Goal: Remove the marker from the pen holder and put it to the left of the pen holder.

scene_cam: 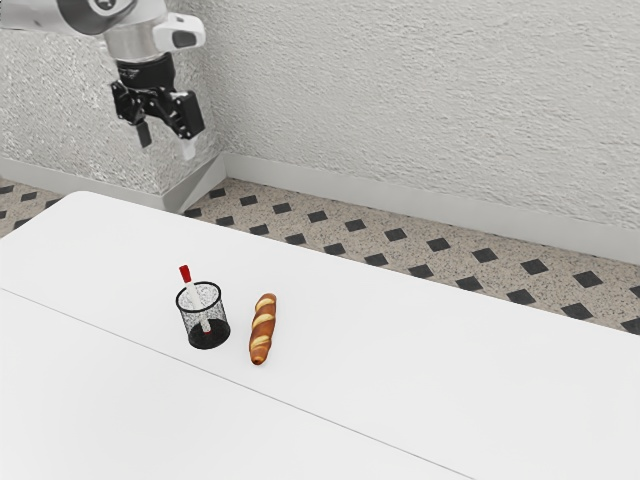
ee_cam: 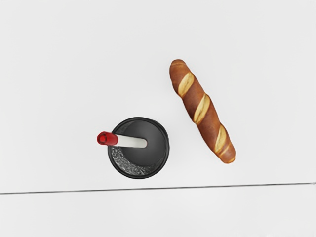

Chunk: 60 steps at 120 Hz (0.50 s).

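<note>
Red is topping the marker [ee_cam: 129, 141], likely light and stiff; we're planning to pinch there, jaws spread apart.

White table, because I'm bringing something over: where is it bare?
Bare: the white tabletop from the twisted brown bread to the exterior view's right, and across the thin seam. Crowded: the narrow gap between bread and black mesh pen holder.
</note>
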Available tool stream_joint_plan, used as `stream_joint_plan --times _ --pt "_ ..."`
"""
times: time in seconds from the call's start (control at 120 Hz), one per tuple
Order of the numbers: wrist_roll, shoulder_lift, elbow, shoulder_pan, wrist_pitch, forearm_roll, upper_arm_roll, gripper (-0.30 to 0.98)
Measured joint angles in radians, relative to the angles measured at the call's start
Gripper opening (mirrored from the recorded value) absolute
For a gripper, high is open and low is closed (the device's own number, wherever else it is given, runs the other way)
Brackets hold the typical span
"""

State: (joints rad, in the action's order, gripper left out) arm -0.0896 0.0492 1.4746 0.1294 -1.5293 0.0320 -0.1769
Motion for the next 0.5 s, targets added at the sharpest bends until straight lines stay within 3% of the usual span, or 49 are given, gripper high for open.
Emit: stream_joint_plan --times 0.15,0.333,0.5 --pt "-0.010 -0.001 0.000 0.010 0.001 0.001 0.000 0.69" --pt "-0.019 0.017 -0.007 -0.042 -0.003 -0.070 0.003 0.69" --pt "-0.028 0.392 -0.185 -0.179 -0.046 -0.103 0.011 0.68"
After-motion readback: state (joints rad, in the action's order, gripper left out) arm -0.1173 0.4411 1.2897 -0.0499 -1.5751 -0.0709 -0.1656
